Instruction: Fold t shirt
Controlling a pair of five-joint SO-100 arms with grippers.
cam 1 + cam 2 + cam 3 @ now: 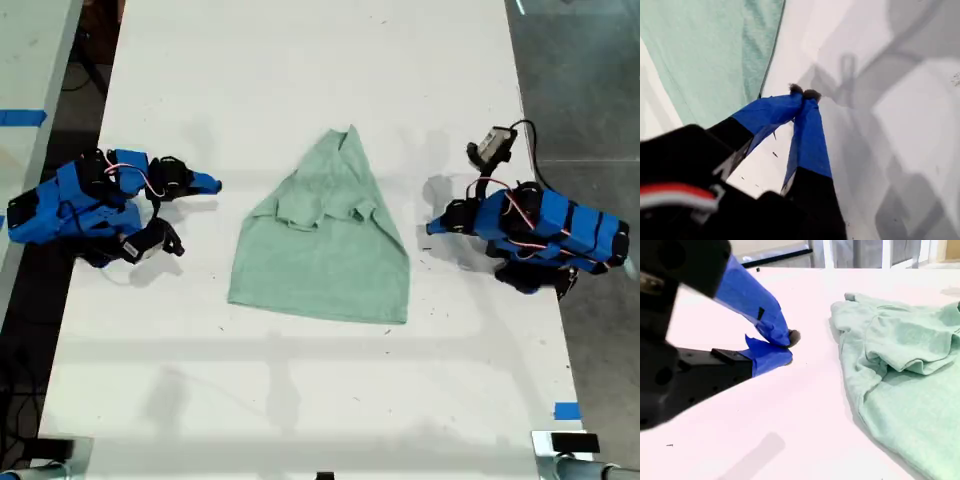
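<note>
My first pincer (803, 93) has its blue-taped tips pressed together on nothing, resting low over the white worktop (300, 390) just beside the straight side edge of the t shirt (325, 240). My second pincer (786, 346) is likewise closed and empty, near the shirt's bunched sleeve and apart from it. In the exterior view the mint-green shirt lies mid-worktop between both arms, partly folded, narrowing to a point at its far end, hem nearest.

White table (300, 80) under crumpled t shirt (325, 245)
</note>
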